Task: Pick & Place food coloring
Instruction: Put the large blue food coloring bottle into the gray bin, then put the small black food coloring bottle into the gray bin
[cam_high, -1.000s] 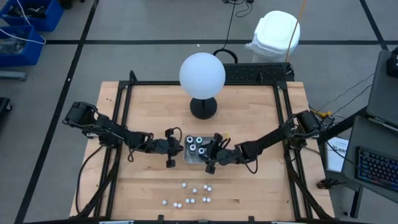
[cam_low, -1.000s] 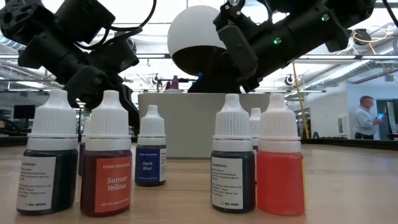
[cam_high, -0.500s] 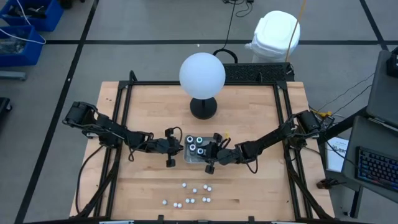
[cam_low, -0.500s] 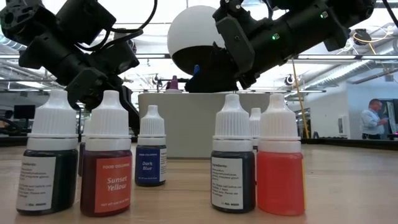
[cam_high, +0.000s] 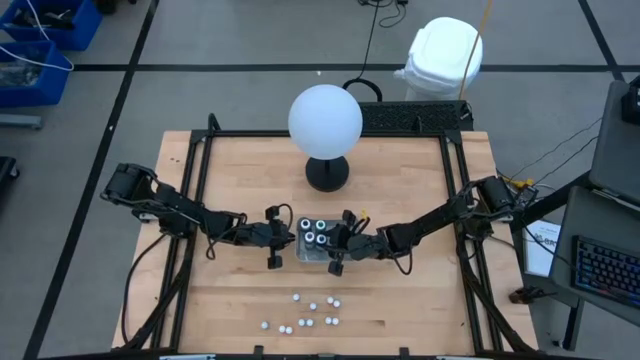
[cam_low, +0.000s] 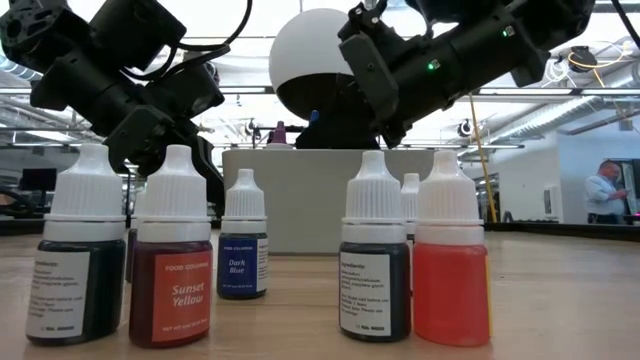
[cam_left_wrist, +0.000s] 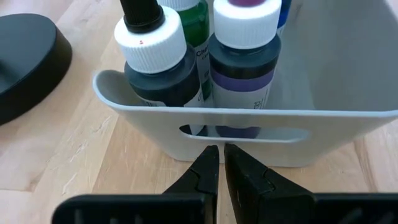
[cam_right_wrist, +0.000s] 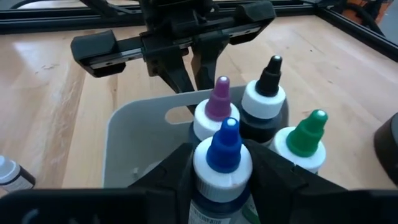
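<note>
Overhead, table-level, two wrist close-ups sharing tray (cam_left_wrist: 249, 121).

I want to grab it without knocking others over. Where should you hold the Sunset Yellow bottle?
Probably by its ribbed white cap, coming straight down. The bottle stands upright, and a dark bottle close beside it leaves little room for jaws lower down.

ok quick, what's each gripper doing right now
Left gripper: shut, empty, fingertips at the handle slot of the tray.
Right gripper: closed around the blue-tipped bottle, over the tray.
</note>
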